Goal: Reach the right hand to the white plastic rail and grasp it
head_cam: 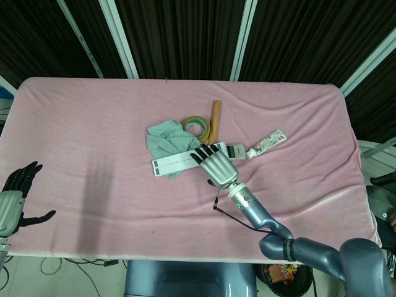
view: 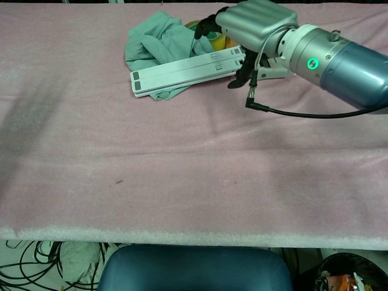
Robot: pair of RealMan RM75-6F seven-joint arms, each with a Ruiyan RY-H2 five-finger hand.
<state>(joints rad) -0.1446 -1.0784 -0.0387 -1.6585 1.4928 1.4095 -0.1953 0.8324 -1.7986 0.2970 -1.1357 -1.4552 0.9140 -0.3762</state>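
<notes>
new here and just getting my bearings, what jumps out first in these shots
The right hand stands out most: a silver hand on a blue-grey arm, stretched across the pink cloth to the right end of the white plastic rail, fingers over it; a closed grip isn't visible. Behind the rail sits a small cluster: a crumpled green cloth, a tape roll and a wooden stick.

right hand point(view: 257, 24) hiding rail's point(view: 182, 71) right end, tape roll point(head_cam: 195, 126) partly covered
</notes>
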